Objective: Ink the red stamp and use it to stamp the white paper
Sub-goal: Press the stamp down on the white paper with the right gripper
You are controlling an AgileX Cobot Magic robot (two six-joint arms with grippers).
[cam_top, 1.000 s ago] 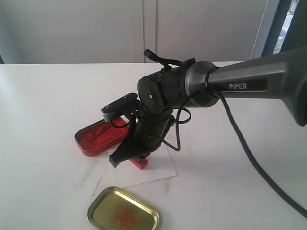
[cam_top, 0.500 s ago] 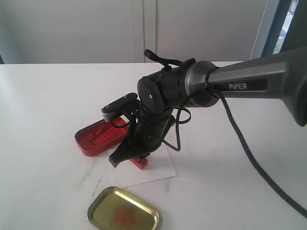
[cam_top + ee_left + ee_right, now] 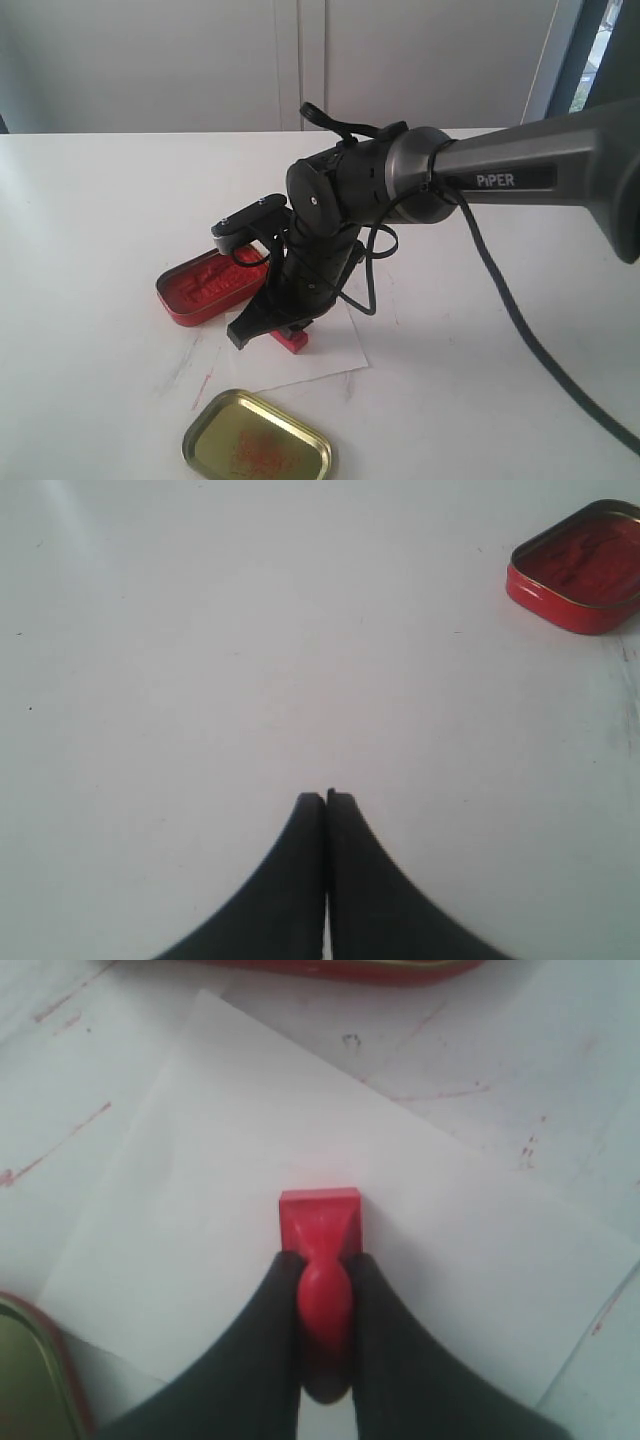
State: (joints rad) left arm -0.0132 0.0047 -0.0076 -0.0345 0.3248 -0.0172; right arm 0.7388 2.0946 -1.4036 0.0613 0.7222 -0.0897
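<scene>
My right gripper (image 3: pixel 322 1260) is shut on the knob of the red stamp (image 3: pixel 320 1222), whose square base rests flat on the white paper (image 3: pixel 230 1210). In the exterior view the stamp (image 3: pixel 292 341) shows under the right gripper (image 3: pixel 285 325), on the paper (image 3: pixel 335 350). The oblong red ink tin (image 3: pixel 205 285) lies just behind and left of the paper. My left gripper (image 3: pixel 326 798) is shut with nothing in it, hovering over bare tabletop, with the ink tin (image 3: pixel 583 568) off to one side. The left arm does not appear in the exterior view.
A gold oblong lid (image 3: pixel 258 447) with red smears lies at the table's front edge, just in front of the paper. Red ink streaks (image 3: pixel 60 1150) mark the white table around the sheet. The right arm's dark cable (image 3: pixel 520 320) hangs across the right side.
</scene>
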